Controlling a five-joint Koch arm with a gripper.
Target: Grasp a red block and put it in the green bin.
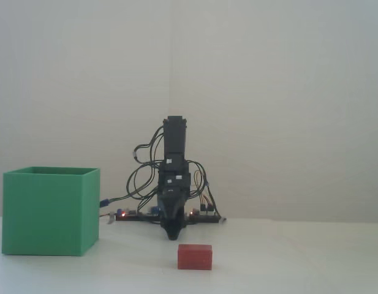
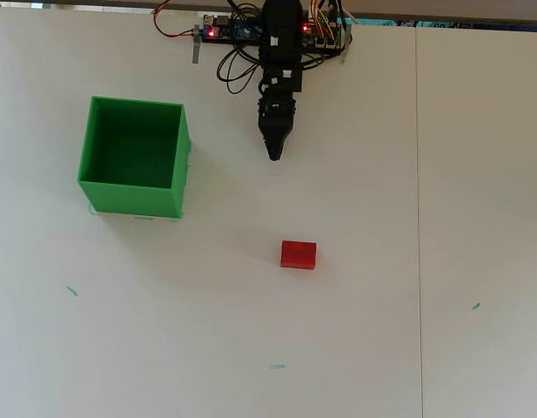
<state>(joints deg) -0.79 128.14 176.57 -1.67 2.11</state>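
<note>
The block (image 2: 298, 254) lies alone on the white bench (image 2: 425, 261), well apart from the bin (image 2: 133, 202) at upper left in the overhead view, with bare surface on every side. The gripper (image 2: 274, 155) hangs near the arm's base, its tips drawn to a single point and holding nothing; it looks closed. The bin sits open-topped and hollow. Small teal marks (image 2: 72, 291) dot the bench. A plain pale wall (image 1: 268, 92) stands behind. No writing is legible.
</note>
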